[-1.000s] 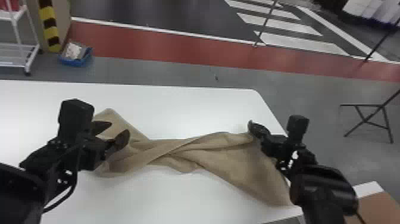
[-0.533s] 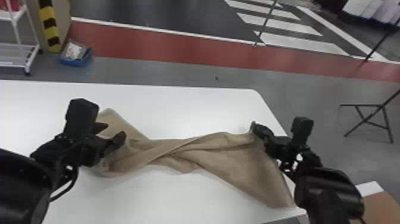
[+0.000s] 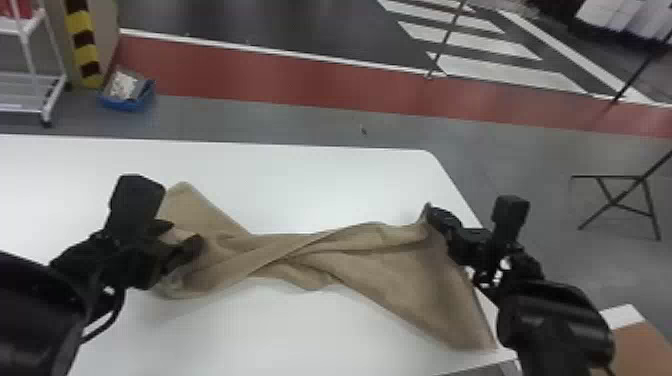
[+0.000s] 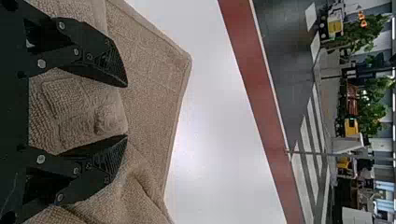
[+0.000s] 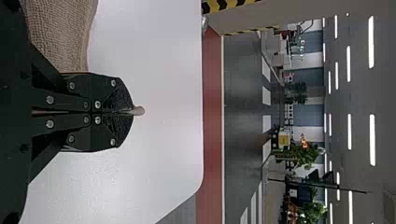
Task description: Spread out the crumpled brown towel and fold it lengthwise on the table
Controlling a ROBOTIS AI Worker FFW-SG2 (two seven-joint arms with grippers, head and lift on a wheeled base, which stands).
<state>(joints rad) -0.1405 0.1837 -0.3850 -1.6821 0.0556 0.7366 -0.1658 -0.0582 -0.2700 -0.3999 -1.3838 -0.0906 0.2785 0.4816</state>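
Observation:
In the head view the brown towel lies twisted across the table, narrow in the middle and wider at both ends. My left gripper stands open over its left end; in the left wrist view a raised fold of towel lies between the spread fingers of the left gripper. At the towel's far right corner is my right gripper. The right wrist view has the right gripper closed on the towel, a small tip poking out past the fingertips.
The table's right edge runs beside the right arm. Beyond the table, on the floor, are a blue bin, a white rack and a black folding stand. A brown box is at the lower right.
My left gripper has shifted slightly left over the towel. The right gripper has moved slightly right with its corner, and the towel's near right part has shifted a little the same way.

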